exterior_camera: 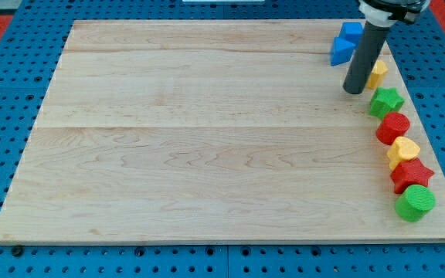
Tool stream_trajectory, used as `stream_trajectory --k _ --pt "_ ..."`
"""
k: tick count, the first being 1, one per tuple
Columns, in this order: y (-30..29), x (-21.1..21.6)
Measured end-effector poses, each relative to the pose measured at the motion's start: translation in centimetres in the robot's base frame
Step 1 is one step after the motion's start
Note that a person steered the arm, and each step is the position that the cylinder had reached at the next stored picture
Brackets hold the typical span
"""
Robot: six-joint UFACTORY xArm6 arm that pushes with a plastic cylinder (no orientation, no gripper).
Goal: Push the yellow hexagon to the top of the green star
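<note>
The wooden board (207, 131) fills most of what I see, pale planks lying on a blue pegboard table (6, 154) that frames it on every side. My rod (365, 54) comes down from the view's top right, a dark straight cylinder, and my tip (353, 91) rests on the board near its right edge; there are no fingers on this rig, only the bare rod, so nothing is being held. All the blocks sit along the view's right side. Up by the top right corner are two blue blocks, one (351, 32) above the other (341, 51), both just left of the rod; the upper one is a cube and the lower one a triangular prism. The yellow hexagon (377, 73) sits just right of the rod's lower part, partly hidden behind it, and appears to touch it or very nearly so. Directly below the hexagon, toward the view's bottom, is the green star (385, 101), just beside my tip on its right and close under the hexagon. Below that the row carries on down the edge: a red block (393, 127), then a second yellow block (403, 150), then a red star (412, 174), and last a green cylinder (416, 202) close to the board's bottom right corner, each one touching or nearly touching its neighbour.
</note>
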State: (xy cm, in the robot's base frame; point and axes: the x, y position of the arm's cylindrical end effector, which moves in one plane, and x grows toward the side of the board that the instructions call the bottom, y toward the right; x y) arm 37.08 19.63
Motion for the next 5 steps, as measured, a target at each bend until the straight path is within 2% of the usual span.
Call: stream_trajectory --k 1,2,3,5 --pt "-0.1 -0.3" --pt "-0.1 -2.8" --pt "1.9 -5.0" --pt "5.0 -5.8"
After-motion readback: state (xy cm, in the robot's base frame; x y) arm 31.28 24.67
